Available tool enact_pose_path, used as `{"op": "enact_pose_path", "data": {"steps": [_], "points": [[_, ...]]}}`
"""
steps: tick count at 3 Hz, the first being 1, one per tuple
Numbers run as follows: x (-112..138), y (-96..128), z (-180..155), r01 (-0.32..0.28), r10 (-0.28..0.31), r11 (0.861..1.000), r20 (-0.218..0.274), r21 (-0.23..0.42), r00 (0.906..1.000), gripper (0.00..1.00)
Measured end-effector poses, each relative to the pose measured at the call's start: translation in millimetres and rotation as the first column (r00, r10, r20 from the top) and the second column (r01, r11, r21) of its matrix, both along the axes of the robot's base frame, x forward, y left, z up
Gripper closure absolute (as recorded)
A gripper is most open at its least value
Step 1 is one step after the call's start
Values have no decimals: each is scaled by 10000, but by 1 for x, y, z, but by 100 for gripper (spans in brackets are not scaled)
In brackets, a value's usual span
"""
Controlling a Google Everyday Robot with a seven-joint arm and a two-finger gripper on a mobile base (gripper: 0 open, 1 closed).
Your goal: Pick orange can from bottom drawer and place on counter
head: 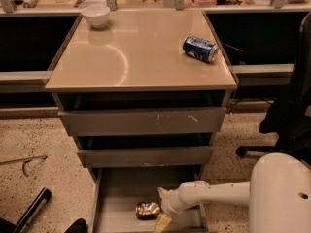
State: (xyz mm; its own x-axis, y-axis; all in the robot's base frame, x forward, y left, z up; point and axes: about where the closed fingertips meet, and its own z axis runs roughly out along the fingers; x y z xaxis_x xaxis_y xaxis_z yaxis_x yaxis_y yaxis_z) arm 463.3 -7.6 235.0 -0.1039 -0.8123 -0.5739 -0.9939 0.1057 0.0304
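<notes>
As the pincer (160, 208) sits spread just right of the orange can (146, 210), we judge the grasp pending. Next, it must advance and close.

Glossy surface (141, 57), matt grey metal bottom drawer (121, 191).
The shiny metal orange can (147, 209) lay by the smooth cream claw (162, 208), lower centre.

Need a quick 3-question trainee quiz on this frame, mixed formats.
1. True or false: the orange can lies in the bottom drawer.
2. What lies on its side on the counter? A) blue can B) plate C) bottle
3. Fill in: the gripper sits in the drawer right beside the orange can, fingers ____.
Key: 1 true; 2 A; 3 open.
</notes>
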Motion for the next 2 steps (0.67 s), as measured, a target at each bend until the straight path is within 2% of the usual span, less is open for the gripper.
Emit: {"op": "enact_pose_path", "data": {"steps": [1,2], "points": [[12,7,-5,-14,4,9996,365,277,9993,0],[32,24,-12,-151,121,9986,586,504,9982,0]]}}
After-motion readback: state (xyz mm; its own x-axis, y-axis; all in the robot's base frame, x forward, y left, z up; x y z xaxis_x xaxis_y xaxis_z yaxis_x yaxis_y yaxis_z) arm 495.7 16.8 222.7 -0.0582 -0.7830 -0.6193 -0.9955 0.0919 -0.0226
